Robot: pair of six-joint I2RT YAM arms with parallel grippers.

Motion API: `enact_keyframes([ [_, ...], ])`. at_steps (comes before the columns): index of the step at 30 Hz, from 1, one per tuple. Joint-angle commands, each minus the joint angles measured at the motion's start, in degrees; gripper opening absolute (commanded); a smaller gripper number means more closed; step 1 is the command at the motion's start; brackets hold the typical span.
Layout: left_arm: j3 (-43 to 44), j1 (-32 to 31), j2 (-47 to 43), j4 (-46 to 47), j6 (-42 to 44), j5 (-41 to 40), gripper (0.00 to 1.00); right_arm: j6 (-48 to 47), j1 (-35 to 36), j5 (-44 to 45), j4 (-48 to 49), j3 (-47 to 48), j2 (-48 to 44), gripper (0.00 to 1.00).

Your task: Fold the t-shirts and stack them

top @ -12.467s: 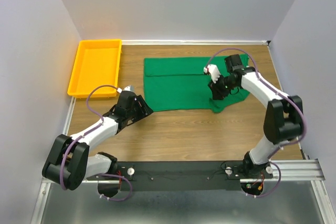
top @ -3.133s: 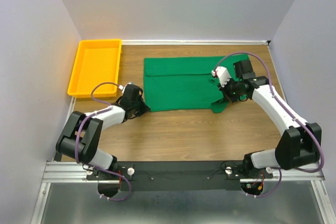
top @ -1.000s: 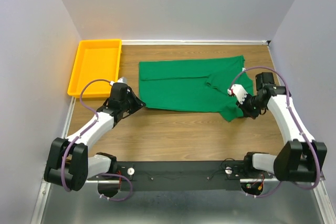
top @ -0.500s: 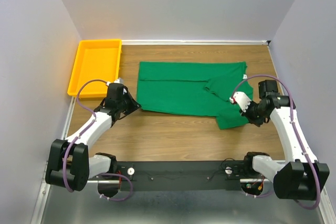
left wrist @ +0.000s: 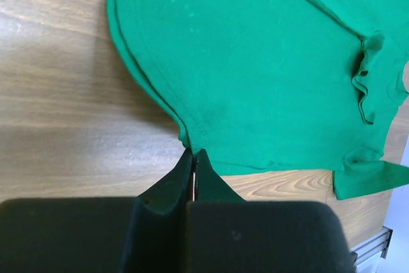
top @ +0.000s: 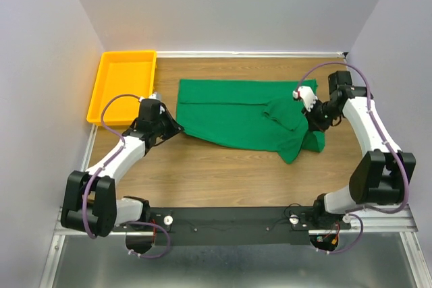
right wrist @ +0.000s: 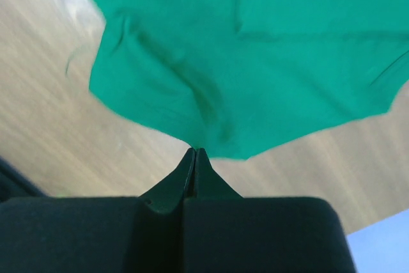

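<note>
Item under handling: one green t-shirt [top: 229, 109], lying on the wooden tabletop [top: 223, 173] across its middle and far part, long side running left to right. The left portion lies flat, with a fold line along the far edge. The right portion is rumpled, and a flap of cloth reaches toward the near side.

Left end effector [left wrist: 193, 158]: fingers pressed together, pinching the ribbed hem at the shirt's near left corner. The hem curves away from the grip point, and two layers of edge are visible there in the left wrist view.

Right end effector [right wrist: 193, 153]: fingers pressed together, pinching an edge of the cloth at the shirt's right end. In the right wrist view the fabric fans out from the fingertips and the picture is blurred; which part of the garment is held cannot be told.

Yellow tray [top: 101, 96]: at the far left of the tabletop, beside the shirt's left end and apart from it
</note>
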Motion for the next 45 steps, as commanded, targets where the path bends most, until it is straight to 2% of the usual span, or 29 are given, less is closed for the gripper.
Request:
enact_keyframes([
  [1,2.23,0.45,2.34,1.35,1.07,1.39,0.00,3.00,1.24,-5.82,1.86,6.95,4.43,0.01],
  [9,5.83,1.68,8.31,1.88,2.38,0.08,0.00,4.94,2.21,-5.66,2.48,17.93,14.54,0.01],
  [17,8.82,3.52,12.45,0.39,4.58,-1.33,0.00,6.34,2.21,-2.50,4.58,22.60,18.94,0.01],
  [30,11.63,5.37,16.14,0.30,6.78,-1.33,0.00,7.58,1.78,1.81,6.87,25.51,20.35,0.01],
  [45,18.57,5.64,21.32,-1.54,7.92,-0.81,0.00,8.45,-0.42,1.46,8.19,27.79,21.05,0.01],
])
